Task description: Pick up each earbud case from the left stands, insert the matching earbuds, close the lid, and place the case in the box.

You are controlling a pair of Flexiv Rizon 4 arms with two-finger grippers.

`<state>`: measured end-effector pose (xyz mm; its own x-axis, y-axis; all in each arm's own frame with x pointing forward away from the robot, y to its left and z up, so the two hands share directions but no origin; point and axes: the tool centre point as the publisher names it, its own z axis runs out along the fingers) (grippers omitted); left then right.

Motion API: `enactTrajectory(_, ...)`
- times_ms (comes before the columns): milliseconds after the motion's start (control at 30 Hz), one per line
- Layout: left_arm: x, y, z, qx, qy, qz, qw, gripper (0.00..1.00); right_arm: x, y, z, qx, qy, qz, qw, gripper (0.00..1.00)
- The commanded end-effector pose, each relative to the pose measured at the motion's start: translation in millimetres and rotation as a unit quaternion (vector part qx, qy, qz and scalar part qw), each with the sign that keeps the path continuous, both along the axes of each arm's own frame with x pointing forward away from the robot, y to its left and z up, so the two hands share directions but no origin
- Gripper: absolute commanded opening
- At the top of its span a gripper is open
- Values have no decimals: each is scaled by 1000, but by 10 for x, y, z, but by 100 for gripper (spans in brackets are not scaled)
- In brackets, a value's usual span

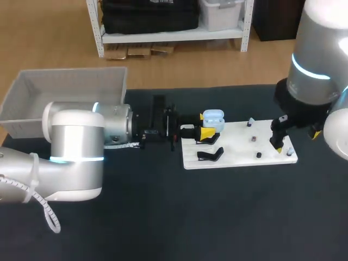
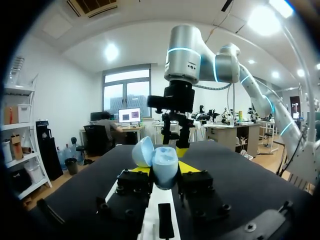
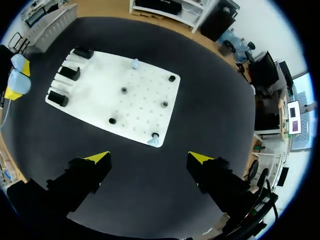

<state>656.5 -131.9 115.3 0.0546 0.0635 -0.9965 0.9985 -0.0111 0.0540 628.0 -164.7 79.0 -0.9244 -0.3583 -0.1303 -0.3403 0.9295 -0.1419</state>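
Earbud case, pale blue, lid hinged open, sits clamped between the left tool's yellow tips; right tool hangs with fingers apart above the white board

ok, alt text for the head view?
The left arm's jaws grip an open light blue earbud case over the left end of a white stand board. The right arm's jaws hang open above its right end; a grey box sits far left.
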Motion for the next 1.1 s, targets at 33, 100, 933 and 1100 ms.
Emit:
enactTrajectory(33,-4,0,-12,-2,-2,1,1000,0,-21,-4,-109,-1,1,0,1000,99)
enactTrajectory(100,-4,0,-12,-2,-2,1,1000,0,-24,-10,-163,-1,3,0,1000,95)
enactTrajectory(933,-4,0,-12,-2,-2,1,1000,0,120,-95,-507,-14,-11,-6,1000,43)
enactTrajectory(1100,-4,0,-12,-2,-2,1,1000,0,142,-105,-517,-19,-16,-6,1000,39)
